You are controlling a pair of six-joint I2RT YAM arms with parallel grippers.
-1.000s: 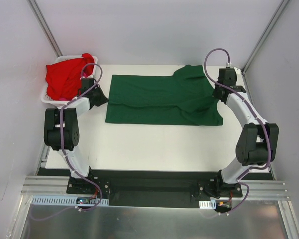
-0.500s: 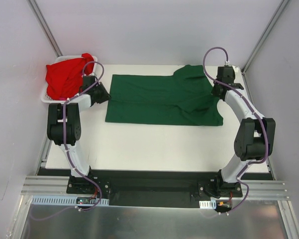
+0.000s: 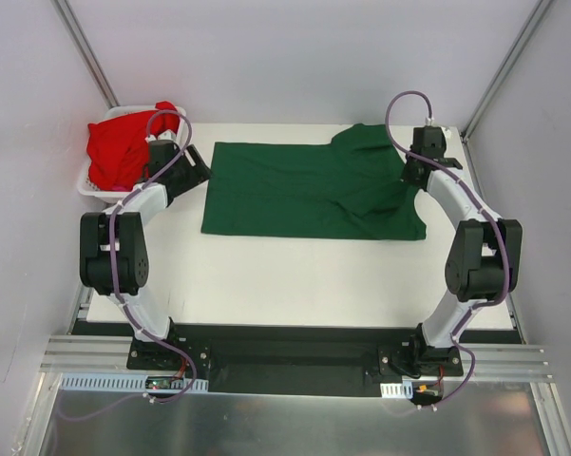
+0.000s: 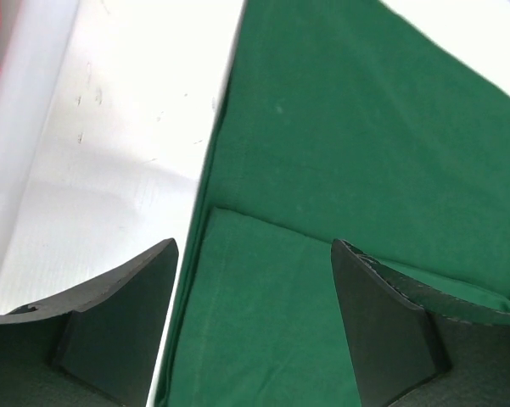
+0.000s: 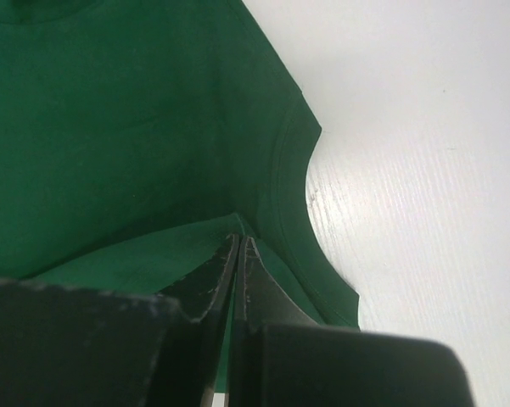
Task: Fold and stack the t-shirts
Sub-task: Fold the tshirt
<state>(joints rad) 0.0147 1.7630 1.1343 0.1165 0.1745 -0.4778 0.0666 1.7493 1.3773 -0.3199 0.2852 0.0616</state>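
The dark green t-shirt [image 3: 309, 190] lies spread on the surface [image 3: 295, 275] for folding. Our left gripper [image 4: 253, 254] holds its jaws open over the shirt's left edge. On our right gripper [image 5: 238, 242] the jaws pinch a raised fold at the right edge, likely to carry it over.

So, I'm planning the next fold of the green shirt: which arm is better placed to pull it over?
Right, probably: the right gripper is shut on a fold of the green t-shirt, while the left gripper hangs open over its edge, holding nothing.
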